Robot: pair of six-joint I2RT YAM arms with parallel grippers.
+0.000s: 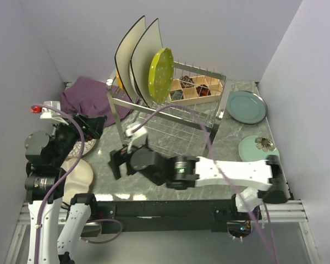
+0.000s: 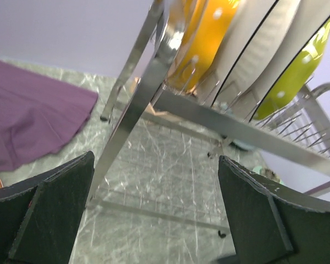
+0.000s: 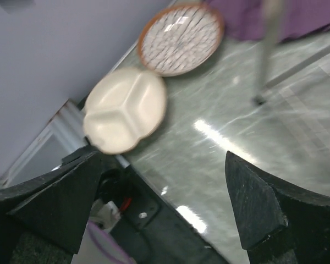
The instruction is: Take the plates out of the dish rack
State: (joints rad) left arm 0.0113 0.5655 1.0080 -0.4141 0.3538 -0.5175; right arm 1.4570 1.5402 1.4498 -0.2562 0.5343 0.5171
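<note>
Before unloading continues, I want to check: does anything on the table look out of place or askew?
The cream divided plate lies at the near-left edge of the table, seemingly overhanging it and touching the patterned plate. A purple cloth lies crumpled beside the dish rack.

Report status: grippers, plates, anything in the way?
Left gripper and right gripper open, empty. Five plates stand in the dish rack. Rack leg sits between left gripper and plates.
</note>
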